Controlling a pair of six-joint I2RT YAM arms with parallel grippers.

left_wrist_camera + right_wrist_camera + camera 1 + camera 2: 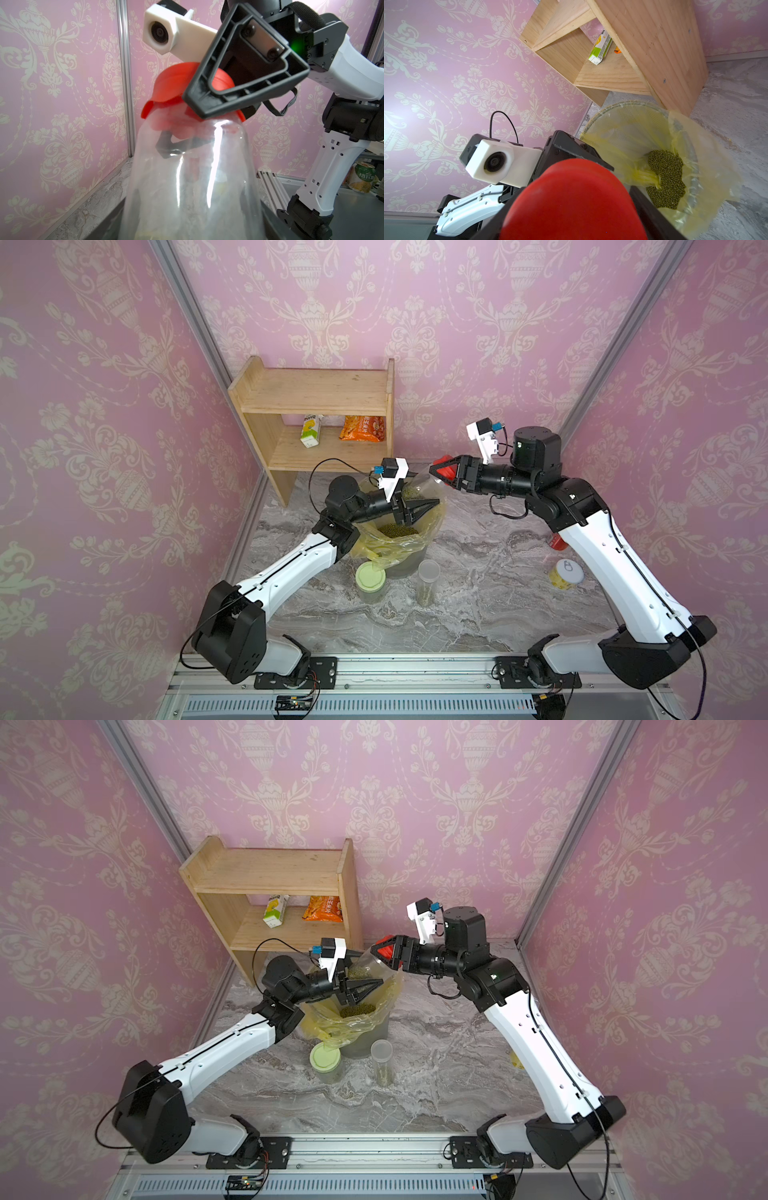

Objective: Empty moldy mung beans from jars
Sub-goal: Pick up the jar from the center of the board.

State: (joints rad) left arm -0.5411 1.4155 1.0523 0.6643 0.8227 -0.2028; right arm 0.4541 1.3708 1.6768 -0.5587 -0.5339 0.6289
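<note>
Grey marble tabletop (478, 605), pink damask walls (104, 406), wooden shelf (316, 393) upper centre. Right gripper (439, 473): clamped on red lid (172, 83). Left gripper (432, 506): half-closed, gripping clear jar (191, 176), tilted mid-frame over yellow-lined bin (415, 545) holding mung beans (397, 529).

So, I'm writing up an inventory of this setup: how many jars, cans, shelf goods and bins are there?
Jars: 3 (red-lidded jar, green-lidded jar, tall whitish jar)
Cans: 2 (red can, yellow tin)
Shelf goods: 2 (carton, snack bag)
Bins: 1 (lined bin)
Total: 8
</note>
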